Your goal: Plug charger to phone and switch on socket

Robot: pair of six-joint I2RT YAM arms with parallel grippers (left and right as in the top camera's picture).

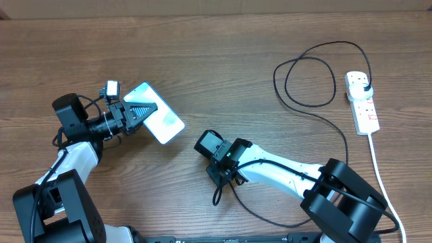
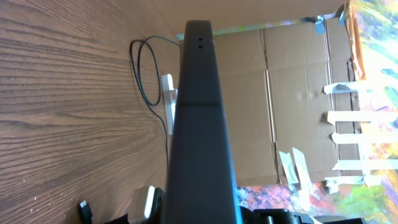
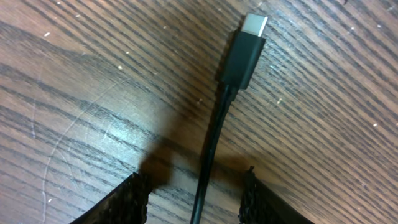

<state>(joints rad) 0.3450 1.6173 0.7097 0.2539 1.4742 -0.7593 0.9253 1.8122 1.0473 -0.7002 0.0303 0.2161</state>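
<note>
I fear my right gripper [image 3: 194, 186], jaws apart astride the charger [image 3: 214, 140] just behind its connector [image 3: 244, 55], may pinch off-centre and twist it, while my left gripper [image 1: 140, 110], seemingly, clamps the phone [image 1: 167, 123].

Wood-grain table [image 1: 202, 61], cardboard box [image 2: 292, 93] (brown) behind

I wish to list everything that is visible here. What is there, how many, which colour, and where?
phone: one, light blue screen, left side, in the left gripper
charger: one, black, looped at right, plug in socket, connector tip on the table
socket: one, white, far right
table: one, brown wood
cardboard: brown, beyond the table
left gripper: one, black, shut on phone
right gripper: one, black, open, astride charger cable
</note>
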